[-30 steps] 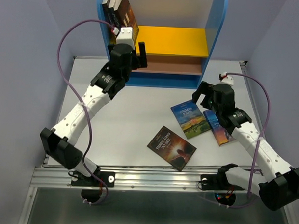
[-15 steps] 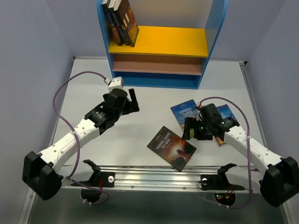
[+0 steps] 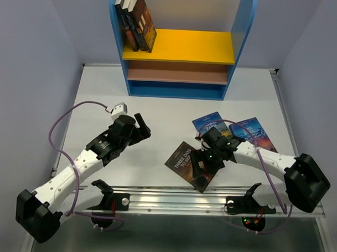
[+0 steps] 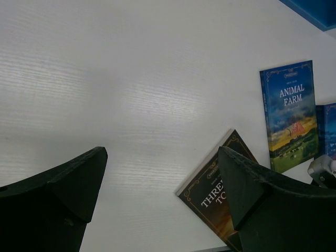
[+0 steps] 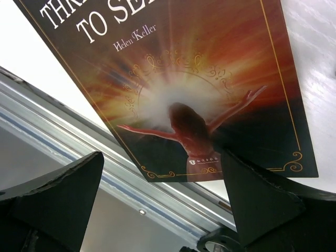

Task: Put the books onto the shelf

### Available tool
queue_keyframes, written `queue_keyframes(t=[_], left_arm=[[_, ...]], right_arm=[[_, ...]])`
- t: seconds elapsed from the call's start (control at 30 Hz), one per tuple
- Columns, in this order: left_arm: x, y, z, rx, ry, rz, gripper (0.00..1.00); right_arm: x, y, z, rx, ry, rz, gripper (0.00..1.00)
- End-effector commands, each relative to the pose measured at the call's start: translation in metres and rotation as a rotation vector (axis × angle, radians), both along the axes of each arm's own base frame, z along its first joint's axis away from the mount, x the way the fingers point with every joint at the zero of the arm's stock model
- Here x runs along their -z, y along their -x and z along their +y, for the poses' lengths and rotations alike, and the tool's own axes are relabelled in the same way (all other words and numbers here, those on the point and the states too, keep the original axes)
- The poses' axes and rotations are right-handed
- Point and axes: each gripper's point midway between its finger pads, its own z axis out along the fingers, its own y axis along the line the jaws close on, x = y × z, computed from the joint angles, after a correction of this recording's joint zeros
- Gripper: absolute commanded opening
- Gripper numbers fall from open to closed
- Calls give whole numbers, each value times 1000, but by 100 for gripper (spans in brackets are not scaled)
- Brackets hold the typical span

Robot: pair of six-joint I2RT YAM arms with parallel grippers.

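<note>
**White table, three paperbacks loose**

Nearest, the right gripper hovers over the glossy dark "Three Days to See" book, jaws spread wide and empty. The left gripper is equally spread and holds nothing. Two flat blue books lie beyond. About three more books lean on the shelf.

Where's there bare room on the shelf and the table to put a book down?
Free: the yellow upper board right of the standing books; the lower board, as far as it shows; the table strip between the shelf's blue base and Animal Farm. Crowded: near right, where it, Three Days to See and a second blue book lie close.
</note>
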Motion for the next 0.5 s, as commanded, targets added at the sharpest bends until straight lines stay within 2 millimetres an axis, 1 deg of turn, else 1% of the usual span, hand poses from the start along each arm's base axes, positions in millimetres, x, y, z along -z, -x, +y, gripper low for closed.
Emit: queue_keyframes(t=[0.0,0.07,0.13,0.17,0.27,0.3,0.33,0.37,0.4,0.43,0.47], left_arm=[[-4,7,-1,-10,64,-21,99],[-7,8,-1,-6,71,-30,99],[-9,9,-2,-2,75,-27,99],[-8,10,-2,6,73,-18,99],[-7,11,-3,4,80,-8,99],[-4,13,-2,-9,86,5,99],[-3,13,-3,-11,91,10,99],[0,14,-3,-19,98,21,99],[0,15,-3,-21,106,27,99],[3,17,-4,-21,110,36,99],[4,17,-3,-29,115,41,99]], right_arm=[[20,-14,18,-14,-35,-31,100],[29,-24,24,12,-35,-49,100],[32,-35,31,42,-38,-62,100],[38,-41,36,57,-38,-65,100],[40,-58,48,115,-49,-86,100],[44,-65,54,140,-56,-91,100],[46,-75,55,168,-42,-116,100],[42,-87,62,195,-50,-139,100],[43,-93,65,214,-44,-144,100],[48,-99,65,258,-26,-142,100],[44,-109,75,282,-54,-161,100]])
